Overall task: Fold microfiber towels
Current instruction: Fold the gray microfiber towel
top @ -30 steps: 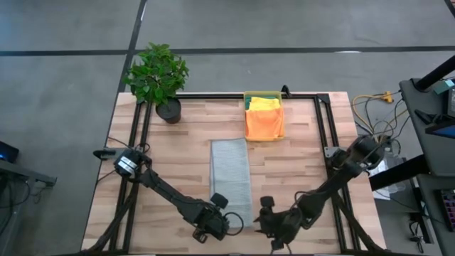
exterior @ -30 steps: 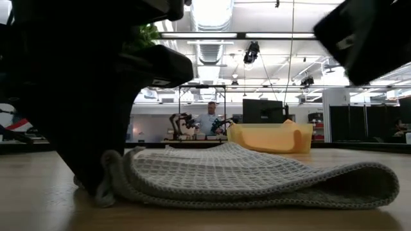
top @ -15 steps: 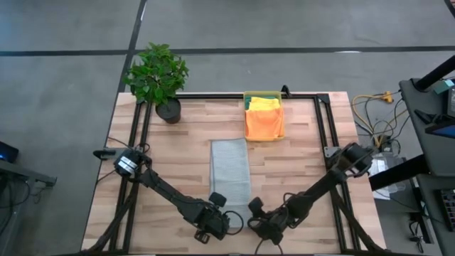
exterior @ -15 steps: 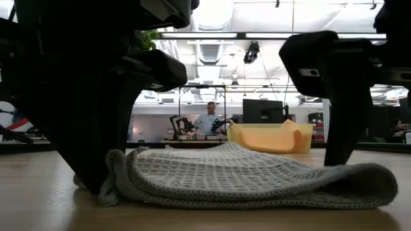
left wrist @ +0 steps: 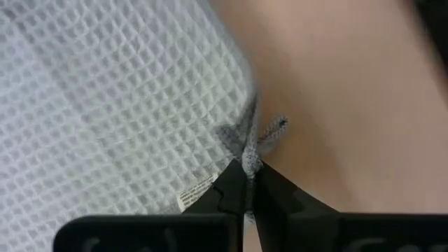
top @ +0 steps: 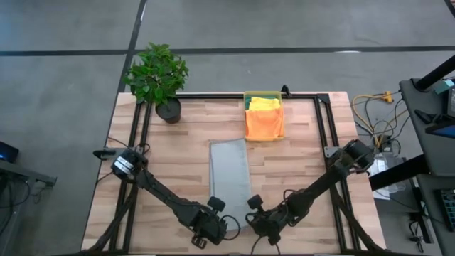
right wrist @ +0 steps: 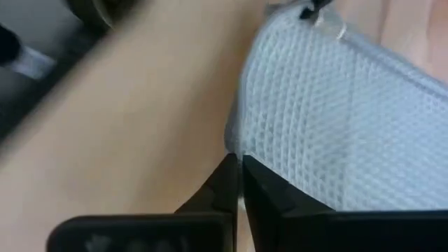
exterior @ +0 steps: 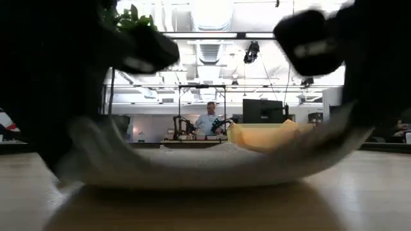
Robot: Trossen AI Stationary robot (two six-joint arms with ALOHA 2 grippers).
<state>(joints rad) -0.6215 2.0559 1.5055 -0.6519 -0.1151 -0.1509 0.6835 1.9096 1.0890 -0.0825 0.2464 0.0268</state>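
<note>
Both end effectors have lifted the near end of the grey towel [top: 229, 178] off the counter [top: 178, 156], low in the centre of the high view. Left end effector [left wrist: 248, 183] and right end effector [right wrist: 239, 168] each pinch one corner, probably to fold it toward the bin [top: 264, 114].

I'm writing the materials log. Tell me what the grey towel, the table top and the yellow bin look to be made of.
Grey towel: soft woven cloth, matte, with a waffle grid of small squares; likely microfiber.
Table top: light wood, judging by its plank seams and grain; smooth finish.
Yellow bin: probably rigid plastic, given its even colour and stiff, straight rim.
</note>
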